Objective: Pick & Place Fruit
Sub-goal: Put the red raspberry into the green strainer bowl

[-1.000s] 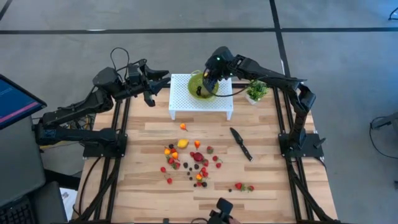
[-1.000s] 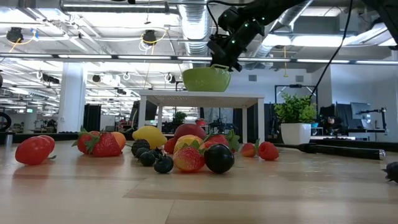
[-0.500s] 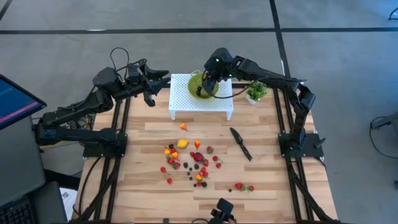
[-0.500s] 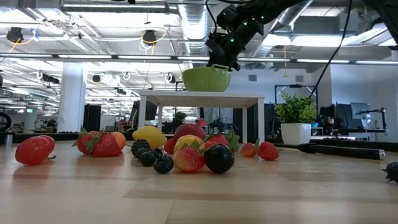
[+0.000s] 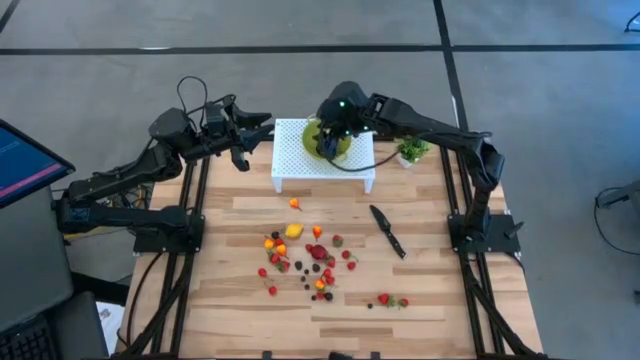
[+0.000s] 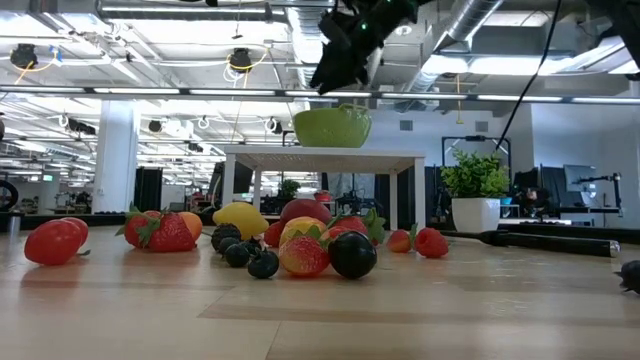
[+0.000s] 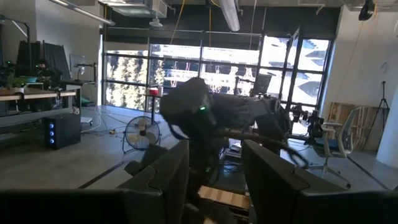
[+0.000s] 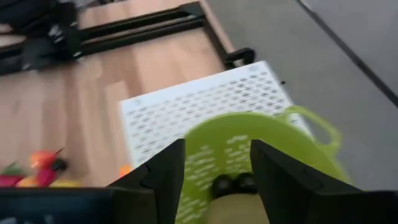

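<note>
Scanning from the left, we find the left gripper (image 5: 262, 127) held off the table's far left edge, level with the white perforated stand (image 5: 300, 160); its two fingers stand apart with nothing between them in its own wrist view. Next comes the stand, at the far middle of the table, with the green basket (image 5: 322, 140) sitting on it. We see the right gripper (image 5: 334, 128) poised above that basket, clear of its rim in the low view, fingers parted and holding nothing; inside the basket (image 8: 280, 162) lie two dark berries (image 8: 233, 184) and a brownish fruit (image 8: 233, 210). Most of the fruit (image 5: 305, 255) lies scattered on the near middle of the wooden table (image 5: 250, 320). Rightward, a black knife (image 5: 387, 231) lies on the boards, and a small potted plant (image 5: 411, 149) stands just right of the stand.
</note>
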Robot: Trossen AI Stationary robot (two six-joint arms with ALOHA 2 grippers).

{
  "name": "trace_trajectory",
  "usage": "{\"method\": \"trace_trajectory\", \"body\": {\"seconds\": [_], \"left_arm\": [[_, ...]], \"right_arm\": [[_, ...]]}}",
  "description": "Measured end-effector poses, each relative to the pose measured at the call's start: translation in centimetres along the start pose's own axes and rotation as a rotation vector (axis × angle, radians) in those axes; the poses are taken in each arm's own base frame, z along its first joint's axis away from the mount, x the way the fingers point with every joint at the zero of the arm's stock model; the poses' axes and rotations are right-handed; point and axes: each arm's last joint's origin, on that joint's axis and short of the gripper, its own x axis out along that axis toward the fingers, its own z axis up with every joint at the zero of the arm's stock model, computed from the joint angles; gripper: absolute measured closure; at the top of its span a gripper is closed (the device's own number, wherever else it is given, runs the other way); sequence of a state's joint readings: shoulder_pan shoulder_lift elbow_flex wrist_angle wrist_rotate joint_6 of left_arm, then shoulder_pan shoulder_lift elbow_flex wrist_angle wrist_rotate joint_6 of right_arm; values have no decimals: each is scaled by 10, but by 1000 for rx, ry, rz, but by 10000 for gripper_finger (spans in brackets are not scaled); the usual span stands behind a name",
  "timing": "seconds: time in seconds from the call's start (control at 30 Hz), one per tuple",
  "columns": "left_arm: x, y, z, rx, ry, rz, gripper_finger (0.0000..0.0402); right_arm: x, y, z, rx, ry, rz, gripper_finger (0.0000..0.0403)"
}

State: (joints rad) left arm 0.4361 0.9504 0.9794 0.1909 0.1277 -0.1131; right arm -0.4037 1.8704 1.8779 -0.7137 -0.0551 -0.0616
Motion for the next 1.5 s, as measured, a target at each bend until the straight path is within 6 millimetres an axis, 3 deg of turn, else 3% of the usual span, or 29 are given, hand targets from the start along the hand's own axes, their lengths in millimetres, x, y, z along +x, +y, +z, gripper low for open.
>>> {"method": "trace_trajectory", "body": {"seconds": [0.43,0.8,1.13,1.5], "left_arm": [[0,0,0,1,-4,-1,259],[0,0,1,1,-6,-1,259],[0,0,1,1,-7,-1,259],[0,0,1,1,-11,-1,259]], "right_arm": [[-15,95,-28,-105,327,165,260],[-28,179,-49,-215,354,294,275],[-18,210,-80,-142,420,302,274],[-10,241,-144,-96,635,255,274]]}}
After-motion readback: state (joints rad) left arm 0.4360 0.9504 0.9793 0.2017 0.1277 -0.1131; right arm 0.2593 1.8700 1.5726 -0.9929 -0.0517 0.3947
